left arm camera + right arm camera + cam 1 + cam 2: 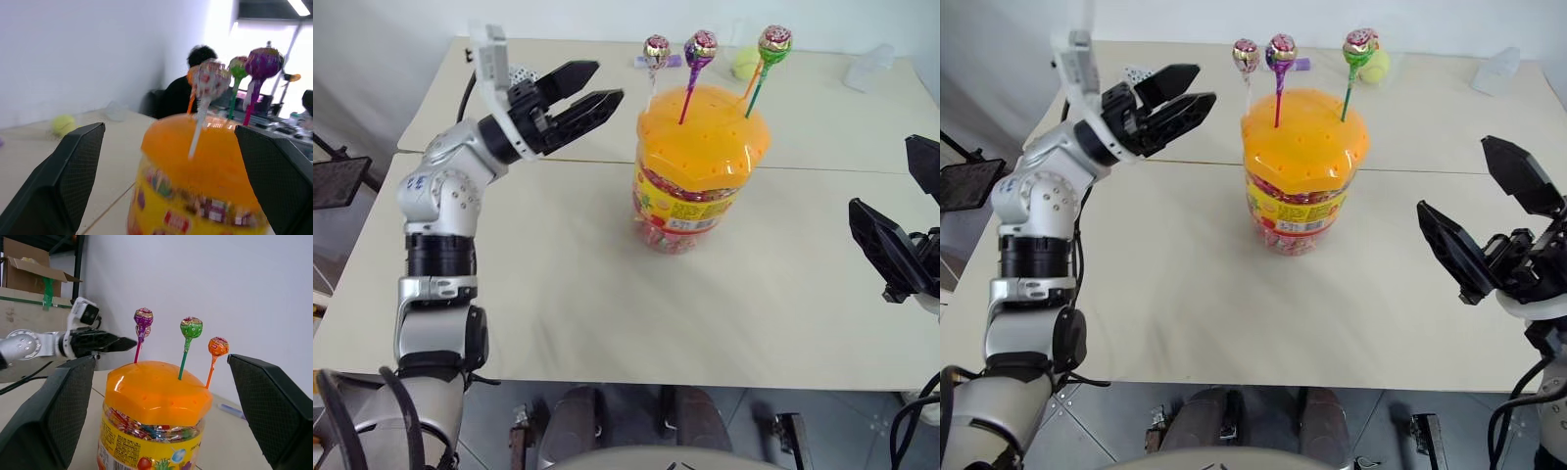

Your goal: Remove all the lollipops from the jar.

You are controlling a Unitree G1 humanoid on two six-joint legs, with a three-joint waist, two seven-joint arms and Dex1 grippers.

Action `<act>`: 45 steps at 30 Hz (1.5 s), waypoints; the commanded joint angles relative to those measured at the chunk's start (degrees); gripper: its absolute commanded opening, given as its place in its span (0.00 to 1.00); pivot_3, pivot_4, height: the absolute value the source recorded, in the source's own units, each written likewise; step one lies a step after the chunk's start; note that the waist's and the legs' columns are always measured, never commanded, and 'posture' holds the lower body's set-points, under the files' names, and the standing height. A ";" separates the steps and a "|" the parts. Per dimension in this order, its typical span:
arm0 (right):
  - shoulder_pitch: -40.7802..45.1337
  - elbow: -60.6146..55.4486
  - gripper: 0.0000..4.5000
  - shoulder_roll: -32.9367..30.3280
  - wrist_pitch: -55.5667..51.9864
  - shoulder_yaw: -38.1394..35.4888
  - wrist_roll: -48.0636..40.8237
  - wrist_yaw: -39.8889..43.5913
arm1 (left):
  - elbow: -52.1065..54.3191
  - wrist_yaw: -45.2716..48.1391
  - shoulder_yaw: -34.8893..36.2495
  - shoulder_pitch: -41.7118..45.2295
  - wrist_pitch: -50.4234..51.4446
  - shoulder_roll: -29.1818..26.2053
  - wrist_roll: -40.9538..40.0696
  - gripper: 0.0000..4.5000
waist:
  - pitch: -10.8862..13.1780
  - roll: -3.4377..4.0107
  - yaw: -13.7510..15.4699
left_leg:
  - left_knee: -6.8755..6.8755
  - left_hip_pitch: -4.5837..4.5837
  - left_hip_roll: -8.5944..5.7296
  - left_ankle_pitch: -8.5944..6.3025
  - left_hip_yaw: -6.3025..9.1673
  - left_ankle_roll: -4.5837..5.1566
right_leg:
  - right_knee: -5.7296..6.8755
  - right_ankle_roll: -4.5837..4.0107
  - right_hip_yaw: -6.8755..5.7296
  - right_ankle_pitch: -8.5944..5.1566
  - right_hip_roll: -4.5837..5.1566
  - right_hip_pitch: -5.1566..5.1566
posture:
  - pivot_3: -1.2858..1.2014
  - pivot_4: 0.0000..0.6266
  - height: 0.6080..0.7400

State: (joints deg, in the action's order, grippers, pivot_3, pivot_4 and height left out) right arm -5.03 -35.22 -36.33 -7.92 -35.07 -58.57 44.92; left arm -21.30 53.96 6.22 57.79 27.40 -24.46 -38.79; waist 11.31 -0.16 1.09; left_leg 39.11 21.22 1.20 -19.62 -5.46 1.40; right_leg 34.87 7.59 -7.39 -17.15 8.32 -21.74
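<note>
The jar stands mid-table, clear plastic with a domed orange lid and a yellow-red label. Several lollipops stand in the lid's holes: a pink one on a white stick, a purple one, a green one, and an orange one behind the green. My left gripper hangs open to the left of the lid, level with it, pointing at the pink lollipop and touching nothing. Off to the jar's right, my right gripper is open and empty, aimed at the jar.
A yellow-green ball lies behind the jar, and a small purple item lies beside it. A clear plastic wrapper sits at the back right. A seam between two tables runs just behind the jar. A seated person is beyond the table.
</note>
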 commanded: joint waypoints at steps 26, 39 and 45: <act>1.81 -2.20 1.00 0.32 -0.12 5.19 -0.12 2.44 | -5.32 -8.01 18.92 6.50 4.11 7.84 -10.52 0.01 | 0.05 -0.09 -0.16 | 0.08 0.00 0.01 0.09 0.23 0.06 | 0.05 0.03 0.13 0.02 0.03 0.00 | 0.52 0.24 1.00; 3.52 8.23 1.00 -9.49 0.58 14.16 6.70 31.57 | 29.66 -14.17 16.94 -43.01 33.90 -25.00 -4.82 0.01 | 0.32 -0.63 -0.24 | 0.04 0.06 0.35 0.03 0.30 0.06 | 0.13 0.03 0.22 0.02 0.07 -0.13 | 0.52 0.24 1.00; 6.34 15.92 1.00 -9.03 3.96 15.31 11.13 37.48 | 36.30 -18.44 21.95 -56.24 36.50 -24.34 -2.79 0.11 | 0.34 -0.56 0.50 | 0.08 -0.04 0.35 -0.02 0.36 -0.03 | -0.05 -0.03 0.60 -0.01 0.19 0.06 | 0.52 0.24 1.00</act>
State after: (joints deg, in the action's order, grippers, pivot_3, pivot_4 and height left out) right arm 0.83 -19.54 -45.28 -5.14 -18.71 -47.45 81.18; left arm 12.77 36.25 26.67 1.90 64.80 -48.75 -42.13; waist 11.65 -0.72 1.59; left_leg 39.18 21.16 1.57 -19.65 -5.11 1.33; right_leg 34.83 7.53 -6.71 -17.17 8.51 -21.69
